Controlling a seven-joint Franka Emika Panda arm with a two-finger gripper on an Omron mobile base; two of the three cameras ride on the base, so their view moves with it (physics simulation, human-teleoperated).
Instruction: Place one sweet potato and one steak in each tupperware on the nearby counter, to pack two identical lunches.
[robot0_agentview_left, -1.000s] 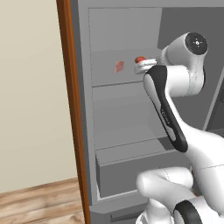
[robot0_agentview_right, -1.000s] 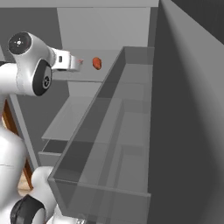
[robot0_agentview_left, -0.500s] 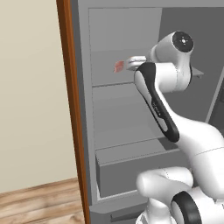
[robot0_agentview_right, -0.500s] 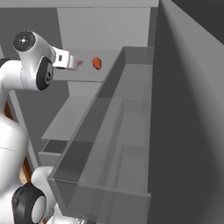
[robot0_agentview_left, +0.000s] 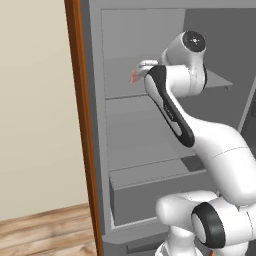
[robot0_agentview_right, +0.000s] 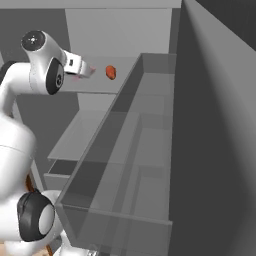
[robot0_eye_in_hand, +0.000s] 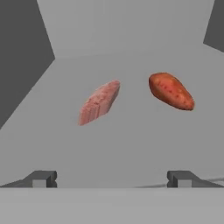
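A grey shelf (robot0_eye_in_hand: 131, 144) carries a pink steak (robot0_eye_in_hand: 99, 103) and an orange-red sweet potato (robot0_eye_in_hand: 171, 91), lying near each other but apart, neither touching the walls.

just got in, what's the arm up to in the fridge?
It is reaching onto an upper fridge shelf with the gripper open and empty. A steak and an orange-red sweet potato lie apart on the shelf just ahead of the fingertips. Nothing is grasped.

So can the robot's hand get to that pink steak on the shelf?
Probably yes. The gripper is open and aimed at the steak, with bare shelf between them. The sweet potato lies apart, off to one side.
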